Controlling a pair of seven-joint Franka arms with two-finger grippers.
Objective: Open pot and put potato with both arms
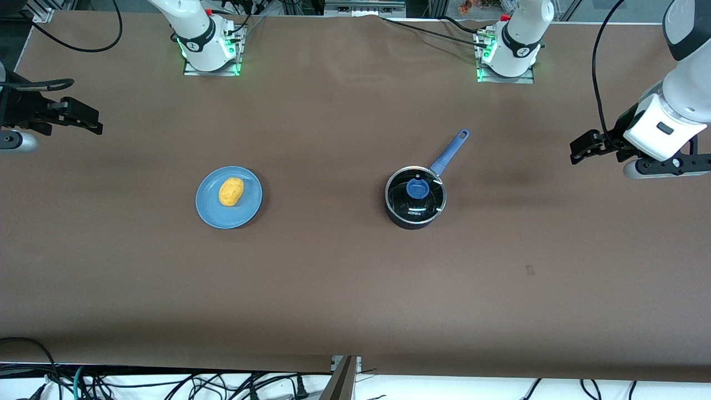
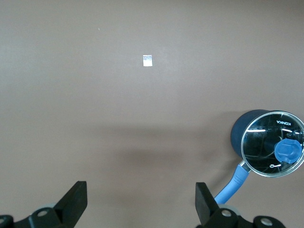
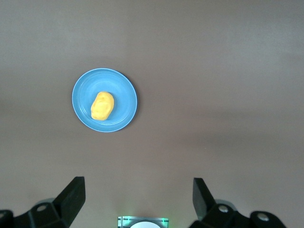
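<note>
Both tools hang open; potato (image 1: 231, 191) on plate (image 1: 211, 214), pot (image 1: 415, 198) lidded.

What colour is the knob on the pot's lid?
Blue, matching the long handle; the round knob on the glass lid shows best in the left wrist view.

Even, bright overhead light throws soft shadows on the table (image 1: 355, 289), with glare on the pot (image 1: 415, 198) lid.

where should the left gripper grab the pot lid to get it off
Probably by the blue knob at the centre of the glass lid, coming straight down from above. The knob stands proud of the lid and is its only raised part. The lid sits flat on the pot, and the open left gripper looks wide enough to straddle the knob.
</note>
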